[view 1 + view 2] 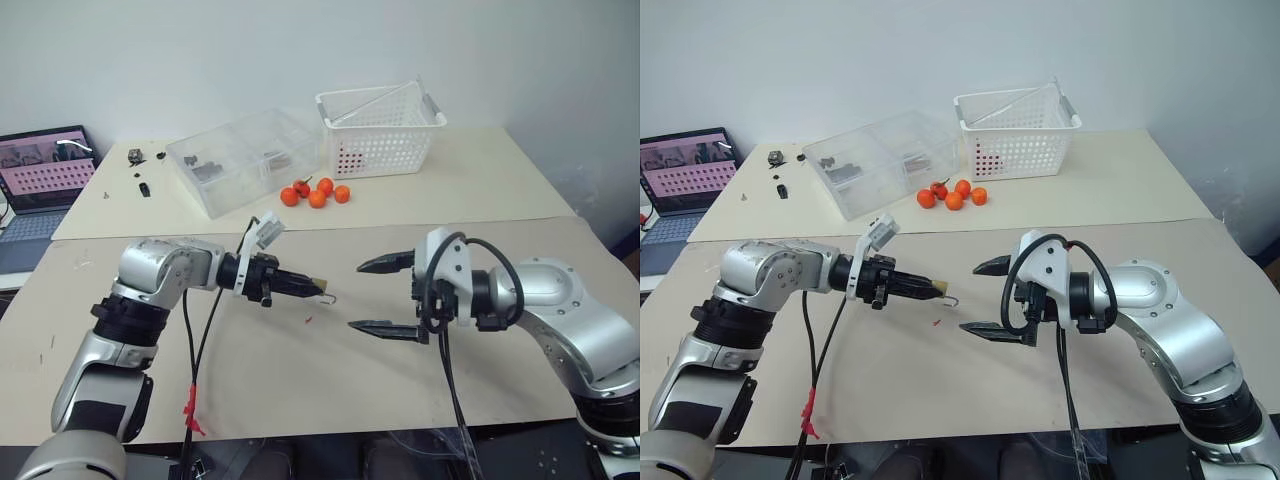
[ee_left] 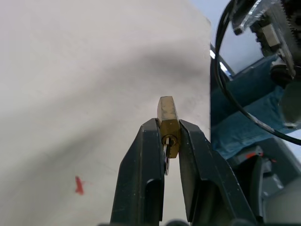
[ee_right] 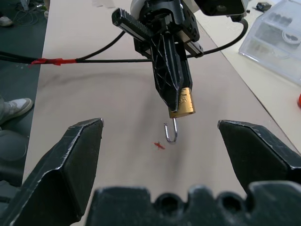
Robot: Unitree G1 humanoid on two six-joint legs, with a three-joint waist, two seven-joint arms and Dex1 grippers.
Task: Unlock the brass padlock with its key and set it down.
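Between the two black fingers of the left gripper sits the padlock. The fingers are squeezed tight on its gold sides and hold it up in the air, above the table. The silver shackle hangs out past the fingertips, and one leg of it looks free, so the lock seems to be open now. At the near end of the lock, down between the fingers, the key sticks out of the keyhole.

Just across from the lock is the right gripper. Its jaws stand wide apart and it holds nothing. It points at the lock, with a gap of air between them.

So the unlocking step looks about done, and the step in hand is putting the lock down. Below the left gripper the table is bare, with just a small red mark near that spot.

Next, I think the left gripper needs to go down slowly until the lock is on the table, and only then let its fingers open. If it opens too high up, the lock may fall and bounce.
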